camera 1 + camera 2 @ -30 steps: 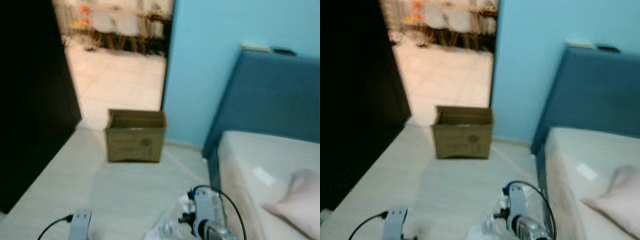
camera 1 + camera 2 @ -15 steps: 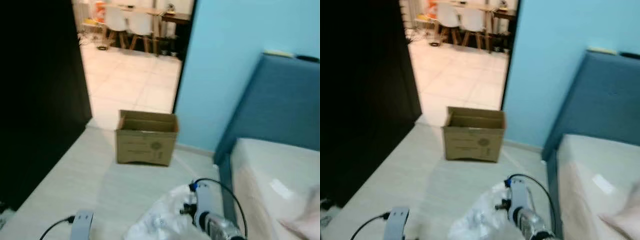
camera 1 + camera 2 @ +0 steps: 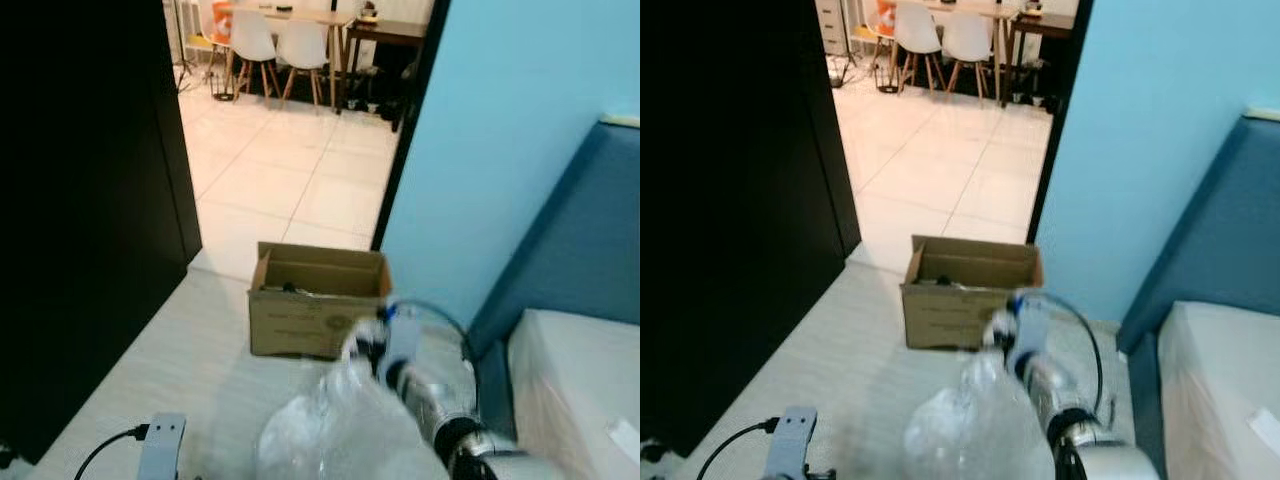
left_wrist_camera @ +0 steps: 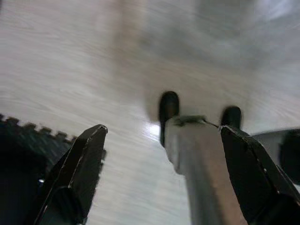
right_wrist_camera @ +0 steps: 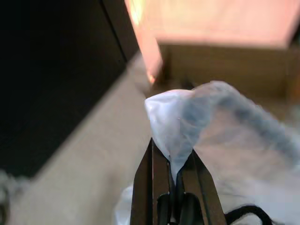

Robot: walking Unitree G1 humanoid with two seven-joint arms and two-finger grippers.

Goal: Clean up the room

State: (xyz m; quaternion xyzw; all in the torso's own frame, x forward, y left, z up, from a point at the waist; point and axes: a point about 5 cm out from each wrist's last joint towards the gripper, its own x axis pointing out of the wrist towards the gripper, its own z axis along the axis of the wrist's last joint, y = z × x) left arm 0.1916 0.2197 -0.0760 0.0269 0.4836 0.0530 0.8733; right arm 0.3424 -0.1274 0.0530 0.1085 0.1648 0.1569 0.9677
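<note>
Gripping a clear plastic bag [image 5: 220,126], the right gripper [image 5: 171,161] jaws pinch it before the cardboard box [image 3: 318,300]; left gripper [image 4: 164,154] jaws wide

Clear, crumpled plastic bag [image 3: 985,425], pinched at one fold, hanging low above the pale floor. Beyond it, open brown cardboard box [image 3: 970,293], upright on the floor by the doorway, dark items inside.
</note>
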